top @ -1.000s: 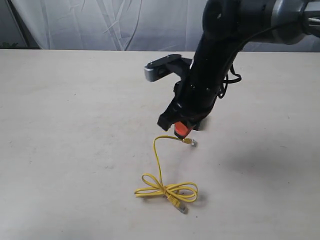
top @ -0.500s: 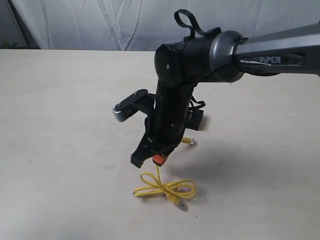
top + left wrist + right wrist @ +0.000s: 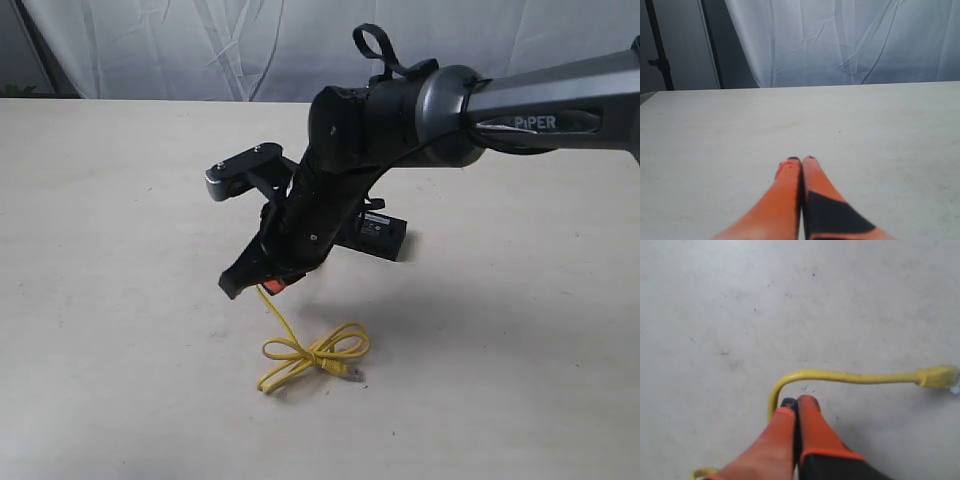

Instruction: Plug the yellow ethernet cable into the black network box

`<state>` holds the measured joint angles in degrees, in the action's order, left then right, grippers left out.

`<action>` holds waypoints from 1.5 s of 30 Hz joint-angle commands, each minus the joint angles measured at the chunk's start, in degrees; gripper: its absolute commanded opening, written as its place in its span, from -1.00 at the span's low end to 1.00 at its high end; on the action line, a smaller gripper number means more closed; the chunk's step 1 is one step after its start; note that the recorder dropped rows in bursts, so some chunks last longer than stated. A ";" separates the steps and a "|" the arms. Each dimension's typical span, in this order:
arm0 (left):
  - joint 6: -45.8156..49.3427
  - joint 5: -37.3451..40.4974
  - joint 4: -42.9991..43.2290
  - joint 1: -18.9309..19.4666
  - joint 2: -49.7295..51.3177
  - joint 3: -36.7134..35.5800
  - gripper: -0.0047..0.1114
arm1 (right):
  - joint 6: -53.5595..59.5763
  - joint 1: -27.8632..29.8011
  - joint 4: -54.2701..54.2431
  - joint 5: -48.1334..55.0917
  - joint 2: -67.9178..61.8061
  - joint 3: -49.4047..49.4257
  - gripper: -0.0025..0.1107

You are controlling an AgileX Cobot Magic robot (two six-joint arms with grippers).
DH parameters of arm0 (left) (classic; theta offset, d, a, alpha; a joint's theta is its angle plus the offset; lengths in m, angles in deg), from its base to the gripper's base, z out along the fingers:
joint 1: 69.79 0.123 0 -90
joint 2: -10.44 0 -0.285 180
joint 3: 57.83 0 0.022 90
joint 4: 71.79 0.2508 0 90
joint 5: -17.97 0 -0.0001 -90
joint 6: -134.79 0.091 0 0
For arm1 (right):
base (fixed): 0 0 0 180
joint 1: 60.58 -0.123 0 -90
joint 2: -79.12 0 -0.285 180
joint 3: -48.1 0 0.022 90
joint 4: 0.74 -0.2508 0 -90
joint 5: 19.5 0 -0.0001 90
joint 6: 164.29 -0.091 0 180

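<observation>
The yellow ethernet cable (image 3: 313, 352) is light and limp — from its knot on the table (image 3: 120, 300) one strand leads up toward 11 o'clock to the right gripper (image 3: 268, 287), shut on nothing; the surest hold is likely just behind the plug (image 3: 939, 375). The black network box (image 3: 386, 233) sits at the knot's 1 o'clock. The left gripper (image 3: 801, 161) is closed, empty.

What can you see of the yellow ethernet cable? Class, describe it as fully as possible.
The yellow ethernet cable is a thin, bright-yellow, plastic-looking cord. Its lower part lies on the table, tied in a loose bow with one plug beside it. A strand runs to the right gripper, whose orange fingers are shut beside it. Beyond them, a short stretch ends in the other plug.
</observation>
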<state>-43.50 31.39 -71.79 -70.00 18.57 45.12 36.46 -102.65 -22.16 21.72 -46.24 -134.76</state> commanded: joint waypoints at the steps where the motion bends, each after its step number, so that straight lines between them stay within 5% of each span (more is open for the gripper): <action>1: -0.18 -0.18 -0.34 0.10 -0.34 -0.16 -0.92 | -1.48 0.92 3.63 4.32 0.73 -0.31 -0.96; 19: -0.18 -0.62 0.00 0.10 -0.34 -0.16 -0.92 | -2.38 18.34 4.20 6.95 9.00 -0.18 -0.96; 31: -0.18 -0.51 0.00 0.10 -0.34 -0.16 -0.92 | -0.53 18.60 0.39 -8.29 1.22 -0.08 -0.96; 45: -0.18 -0.51 0.00 0.10 -0.34 -0.16 -0.92 | 23.92 18.01 -23.91 -13.86 -4.14 -0.18 -0.96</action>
<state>-43.50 31.27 -71.79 -70.00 18.57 45.12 57.14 -84.18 -44.50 8.94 -49.51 -134.76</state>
